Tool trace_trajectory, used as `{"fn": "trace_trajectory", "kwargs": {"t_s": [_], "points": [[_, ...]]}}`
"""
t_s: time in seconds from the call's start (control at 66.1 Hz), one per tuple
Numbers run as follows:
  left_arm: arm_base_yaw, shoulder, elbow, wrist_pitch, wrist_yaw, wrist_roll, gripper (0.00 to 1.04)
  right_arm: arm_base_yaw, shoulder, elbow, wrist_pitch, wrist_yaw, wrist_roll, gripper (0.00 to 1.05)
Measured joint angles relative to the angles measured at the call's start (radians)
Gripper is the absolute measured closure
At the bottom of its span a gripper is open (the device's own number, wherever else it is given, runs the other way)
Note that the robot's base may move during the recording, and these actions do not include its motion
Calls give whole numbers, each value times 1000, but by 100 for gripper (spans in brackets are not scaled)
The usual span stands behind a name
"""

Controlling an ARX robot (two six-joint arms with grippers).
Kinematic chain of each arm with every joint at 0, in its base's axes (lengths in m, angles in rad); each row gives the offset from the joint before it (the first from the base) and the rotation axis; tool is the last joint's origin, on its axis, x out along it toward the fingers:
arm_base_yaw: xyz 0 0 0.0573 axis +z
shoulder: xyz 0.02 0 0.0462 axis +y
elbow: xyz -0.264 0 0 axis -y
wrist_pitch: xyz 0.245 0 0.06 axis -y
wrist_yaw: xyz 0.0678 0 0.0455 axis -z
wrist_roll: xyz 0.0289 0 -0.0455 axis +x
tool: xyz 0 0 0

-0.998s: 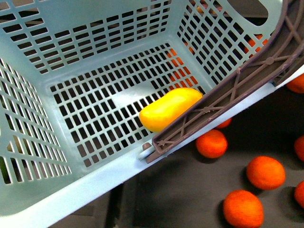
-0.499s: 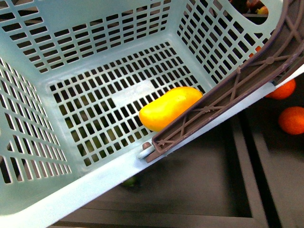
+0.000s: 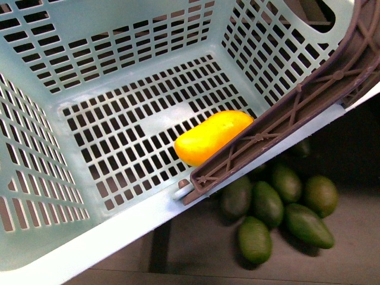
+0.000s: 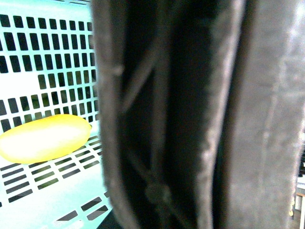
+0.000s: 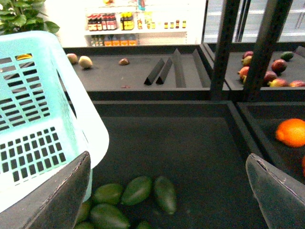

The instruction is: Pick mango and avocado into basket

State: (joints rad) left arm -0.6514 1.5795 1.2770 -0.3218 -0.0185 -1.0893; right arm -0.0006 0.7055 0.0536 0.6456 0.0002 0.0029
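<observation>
Right gripper [image 5: 167,162] of mine hangs spread wide and empty over the avocados [image 5: 138,190], because 1 must join the mango [image 3: 214,136] in the basket [image 3: 136,15].

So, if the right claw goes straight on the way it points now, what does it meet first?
Most likely the avocados on the dark shelf floor: they lie ahead of the open right claw, with nothing in front. Depth is unclear, so it might touch bare floor just past them instead.

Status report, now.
Right gripper open, empty, above avocados. Mango in basket; avocados outside it. Handle blocks left wrist view.
</observation>
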Motion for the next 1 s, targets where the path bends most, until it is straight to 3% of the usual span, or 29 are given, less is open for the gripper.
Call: {"fn": "trace_trajectory", "kwargs": {"t_s": [0.227, 0.469, 0.529, 0.575, 0.635, 0.696, 0.786, 0.892, 0.998], "points": [[18, -1, 0, 0, -34, 10, 92, 0, 1, -1, 0, -7, 0, 9], [6, 0, 0, 0, -5, 5, 92, 1, 0, 2, -9, 6, 5, 9], [3, 0, 0, 0, 1, 3, 92, -1, 8, 90, -277, 85, 119, 9], [3, 0, 0, 0, 8, 0, 92, -32, 29, 166, -455, 85, 217, 9], [-2, 0, 0, 0, 10, 0, 92, -111, 82, 255, -666, 13, 349, 9], [-2, 0, 0, 0, 11, -2, 92, -215, 157, 291, -675, -71, 365, 9], [-2, 0, 0, 0, -5, 0, 92, -392, 332, 355, -536, -234, 249, 9], [2, 0, 0, 0, -9, 1, 92, -514, 568, 393, -391, -384, 10, 9], [2, 0, 0, 0, 0, 0, 92, -577, 794, 431, -326, -424, -248, 9]]}}
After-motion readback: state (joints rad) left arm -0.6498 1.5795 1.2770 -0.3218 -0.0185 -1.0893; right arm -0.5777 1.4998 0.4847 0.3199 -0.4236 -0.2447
